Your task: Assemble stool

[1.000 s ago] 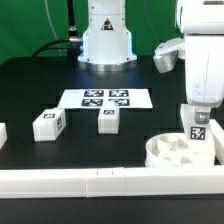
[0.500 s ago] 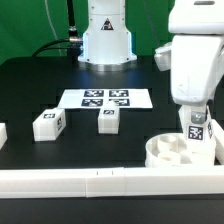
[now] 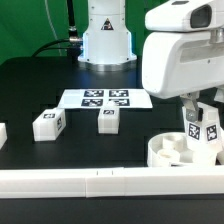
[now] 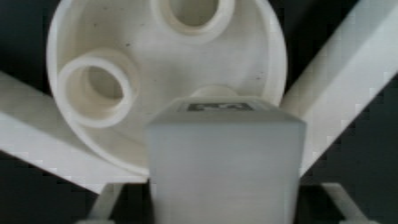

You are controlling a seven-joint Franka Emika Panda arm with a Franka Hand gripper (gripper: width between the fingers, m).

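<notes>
Nearest, a long white rail (image 3: pixel 100 181) runs along the worktop's (image 3: pixel 30 85) front edge. Just behind it, at the exterior view's right, my pincer (image 3: pixel 202 118) is clamped on one stool leg (image 3: pixel 199 134), upright over the round seat (image 3: pixel 172 152) and its sockets. Farther back lie a loose leg (image 3: pixel 47 123) and a second loose leg (image 3: pixel 109 119), with the marker board (image 3: pixel 105 98) beyond.

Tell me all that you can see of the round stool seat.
The seat is a thick round disc, seemingly white plastic, lying flat on the table with its sockets upward; the wrist view shows two round ones. A tagged leg stands on it at the exterior view's right side. The white rail lies close before it; contact cannot be told.
</notes>
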